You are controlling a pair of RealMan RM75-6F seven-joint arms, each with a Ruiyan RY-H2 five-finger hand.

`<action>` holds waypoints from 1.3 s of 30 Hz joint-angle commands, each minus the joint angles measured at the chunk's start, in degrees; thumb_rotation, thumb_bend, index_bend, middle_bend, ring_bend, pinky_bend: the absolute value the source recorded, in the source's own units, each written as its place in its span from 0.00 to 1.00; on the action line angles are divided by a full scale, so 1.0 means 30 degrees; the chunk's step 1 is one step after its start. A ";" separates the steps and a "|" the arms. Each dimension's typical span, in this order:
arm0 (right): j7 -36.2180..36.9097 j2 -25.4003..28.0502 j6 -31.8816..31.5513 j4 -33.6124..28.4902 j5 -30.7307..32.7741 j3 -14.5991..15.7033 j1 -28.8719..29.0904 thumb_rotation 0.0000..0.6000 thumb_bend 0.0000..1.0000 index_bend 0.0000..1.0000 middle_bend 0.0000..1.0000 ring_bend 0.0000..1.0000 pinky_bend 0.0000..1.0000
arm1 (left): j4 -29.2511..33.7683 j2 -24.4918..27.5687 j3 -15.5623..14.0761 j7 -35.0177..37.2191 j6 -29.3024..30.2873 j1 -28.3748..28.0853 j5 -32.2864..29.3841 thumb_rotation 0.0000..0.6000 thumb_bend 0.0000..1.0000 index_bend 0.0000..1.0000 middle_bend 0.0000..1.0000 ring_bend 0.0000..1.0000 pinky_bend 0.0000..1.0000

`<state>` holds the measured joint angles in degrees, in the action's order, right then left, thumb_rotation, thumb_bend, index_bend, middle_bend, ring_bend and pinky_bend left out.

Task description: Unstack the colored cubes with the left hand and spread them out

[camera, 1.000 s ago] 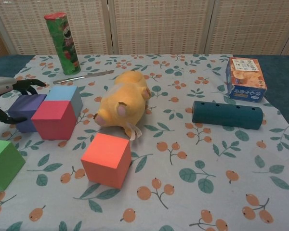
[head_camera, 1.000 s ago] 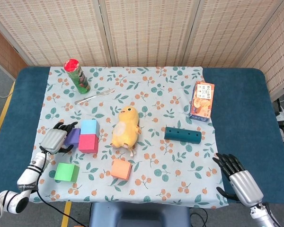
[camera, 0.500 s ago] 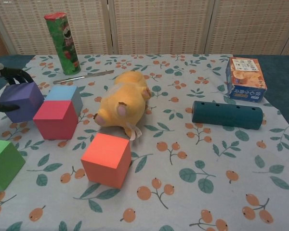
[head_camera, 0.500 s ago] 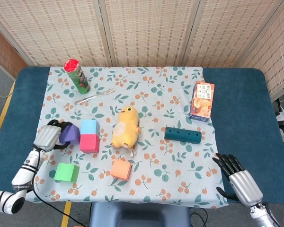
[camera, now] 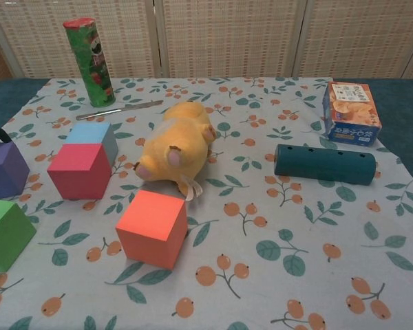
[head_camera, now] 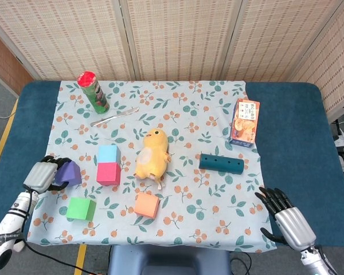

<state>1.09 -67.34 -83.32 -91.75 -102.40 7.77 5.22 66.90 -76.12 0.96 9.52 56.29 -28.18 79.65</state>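
My left hand point(head_camera: 41, 175) grips a purple cube point(head_camera: 67, 172) at the left edge of the floral cloth; in the chest view only the cube point(camera: 3, 170) and a dark fingertip above it show. A light blue cube point(head_camera: 108, 153) sits touching a pink cube point(head_camera: 108, 173) in front of it, both to the right of the purple one. A green cube point(head_camera: 81, 208) lies near the front left, an orange cube point(head_camera: 146, 204) further right. My right hand point(head_camera: 286, 216) rests open at the front right, holding nothing.
A yellow plush point(head_camera: 152, 158) lies mid-table beside the cubes. A teal cylinder point(head_camera: 221, 164) and a snack box point(head_camera: 244, 122) are to the right. A green chips can point(head_camera: 93, 91) and a knife point(head_camera: 114, 116) are at the back left.
My left hand has carried the purple cube leftward, away from the blue and pink cubes it was touching. The right hand has hardly moved.
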 commanded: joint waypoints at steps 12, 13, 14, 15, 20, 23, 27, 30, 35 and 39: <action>0.0404 -0.0117 0.0013 0.0076 -0.0103 0.0097 0.0036 1.00 0.17 0.00 0.00 0.00 0.00 | 0.1993 0.1125 -0.0237 0.0081 0.0014 0.0438 0.0095 1.00 0.34 0.00 0.00 0.00 0.12; 0.0392 -0.0108 0.0014 0.0067 -0.0106 0.0101 0.0036 1.00 0.17 0.00 0.00 0.00 0.00 | 0.2103 0.1167 -0.0214 0.0107 0.0306 0.0511 0.0239 1.00 0.34 0.00 0.00 0.00 0.12; 0.0362 -0.0102 0.0029 0.0056 -0.0108 0.0108 0.0039 1.00 0.17 0.00 0.00 0.00 0.00 | 0.2305 0.1233 -0.0193 0.0166 0.0699 0.0613 0.0443 1.00 0.34 0.00 0.00 0.00 0.12; 0.0336 -0.0107 0.0051 0.0055 -0.0109 0.0117 0.0043 1.00 0.17 0.00 0.00 0.00 0.00 | 0.2500 0.1279 -0.0155 0.0267 0.1044 0.0690 0.0618 1.00 0.33 0.00 0.00 0.00 0.11; 0.0287 -0.0117 0.0297 0.0042 -0.0062 0.0184 0.0108 1.00 0.17 0.00 0.00 0.00 0.00 | 0.2603 0.0773 0.0221 0.0231 0.3016 0.0910 0.1620 1.00 0.32 0.00 0.00 0.00 0.09; 0.0307 -0.0108 0.0330 0.0043 -0.0021 0.0179 0.0123 1.00 0.17 0.00 0.00 0.00 0.00 | 0.2589 0.0318 0.0599 0.0205 0.2783 0.0419 0.1657 1.00 0.32 0.00 0.00 0.00 0.09; 0.0336 -0.0089 0.0278 0.0057 0.0057 0.0115 0.0120 1.00 0.17 0.00 0.00 0.00 0.00 | 0.2957 -0.0074 0.0935 -0.0649 0.2053 -0.0339 0.1579 1.00 0.32 0.00 0.00 0.00 0.09; 0.0360 -0.0065 0.0326 0.0059 0.0125 0.0098 0.0139 1.00 0.17 0.00 0.00 0.00 0.00 | 0.2847 -0.0616 0.1216 -0.2023 0.1619 -0.0807 0.1252 1.00 0.32 0.00 0.00 0.00 0.09; 0.0453 0.0004 0.0224 0.0037 0.0187 0.0025 0.0135 1.00 0.17 0.00 0.00 0.00 0.00 | 0.2559 -0.1197 0.1446 -0.3659 0.0289 -0.1384 0.0116 1.00 0.31 0.00 0.00 0.00 0.08; 0.0485 0.0009 0.0329 0.0044 0.0188 0.0076 0.0162 1.00 0.17 0.00 0.00 0.00 0.00 | 0.2299 -0.1573 0.1760 -0.4598 -0.0324 -0.1744 -0.0768 1.00 0.32 0.00 0.00 0.00 0.08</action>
<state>2.55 -67.32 -82.35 -91.62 -101.85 7.97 5.70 74.21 -80.28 5.77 -3.59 56.00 -32.86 78.10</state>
